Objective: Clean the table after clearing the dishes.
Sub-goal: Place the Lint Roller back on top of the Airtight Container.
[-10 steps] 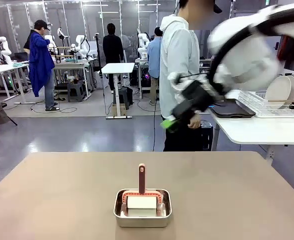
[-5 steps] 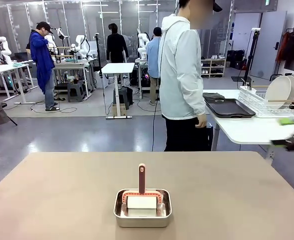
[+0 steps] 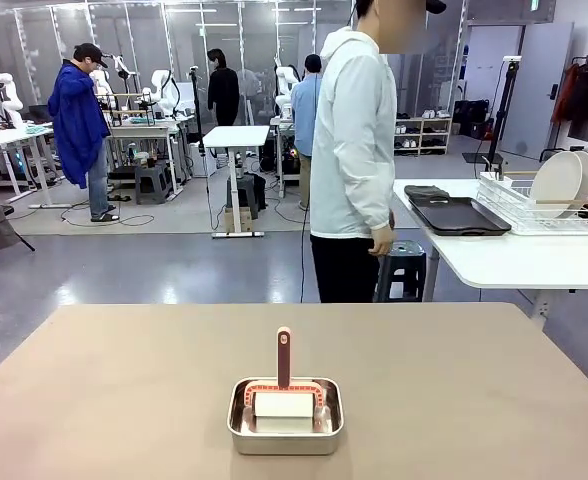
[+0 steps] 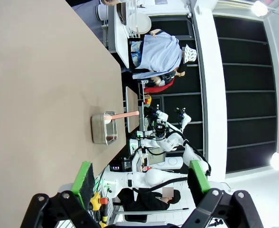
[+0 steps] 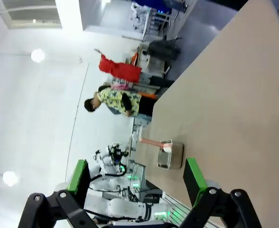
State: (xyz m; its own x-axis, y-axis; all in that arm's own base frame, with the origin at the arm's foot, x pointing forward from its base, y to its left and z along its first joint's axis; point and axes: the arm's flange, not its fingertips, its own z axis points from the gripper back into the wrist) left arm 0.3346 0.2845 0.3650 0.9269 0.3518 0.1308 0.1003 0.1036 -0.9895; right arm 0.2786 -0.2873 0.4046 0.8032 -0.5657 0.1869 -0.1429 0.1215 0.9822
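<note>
Already the dishes point(image 3: 557, 184) stand in the rack on the white side table, so clearing looks done. Wiping the table point(image 3: 124, 400) remains: the brush point(image 3: 284, 358) sits untouched in its steel pan point(image 3: 285, 428). Left gripper point(image 4: 139, 178) and right gripper point(image 5: 136, 176) jaws are spread, empty.

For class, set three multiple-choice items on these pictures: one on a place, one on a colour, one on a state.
1. Where do the dishes stand?
A. in the wire rack on the white side table
B. on the brown table
C. in the pan

2. The handle of the brush in the steel pan is
A. blue
B. reddish
C. green

3. The left gripper is
A. shut on the brush
B. open
C. shut, holding nothing

Key: 1 A, the plates lean in the rack; 2 B, it rises reddish from the pan; 3 B, its fingers stand wide apart.
</note>
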